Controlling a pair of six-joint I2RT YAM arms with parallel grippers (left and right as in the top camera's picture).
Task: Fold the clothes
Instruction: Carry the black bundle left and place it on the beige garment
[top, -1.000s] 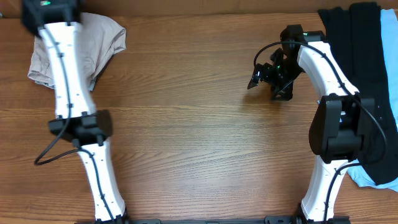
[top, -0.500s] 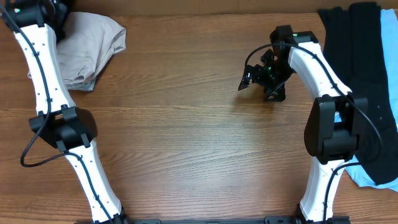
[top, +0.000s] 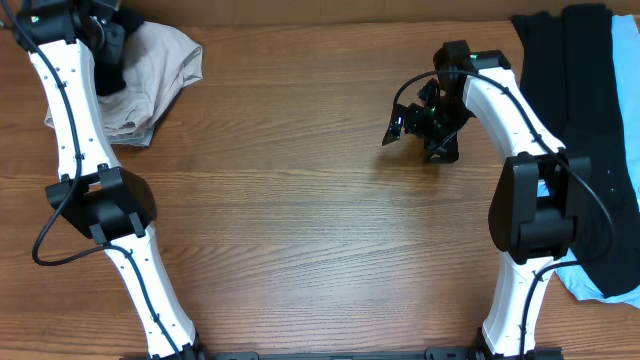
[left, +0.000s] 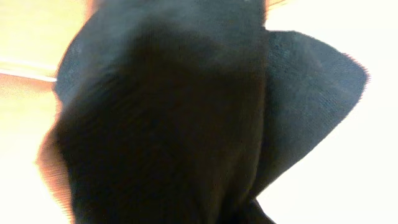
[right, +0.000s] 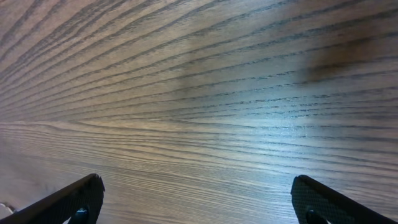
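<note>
A pale beige garment (top: 160, 70) lies crumpled at the table's far left corner. My left gripper (top: 102, 30) hovers over its left part, with a dark piece of black fabric (top: 108, 62) hanging at it. That black fabric (left: 174, 112) fills the left wrist view, blurred, and hides the jaws. Black clothes (top: 565, 90) are stacked along the right edge, with a light-blue garment (top: 626, 110) under them. My right gripper (top: 410, 130) stands open over bare wood, nothing between its fingertips (right: 81, 198).
The wooden table (top: 300, 200) stretches between the two arms. The right arm's base and elbow (top: 540, 210) stand next to the stack of clothes. A corner of light-blue cloth (top: 590, 285) sticks out at the front right.
My left arm has come down at the far left corner, and black fabric now shows over the beige garment. My right gripper moved slightly left, then held still.
</note>
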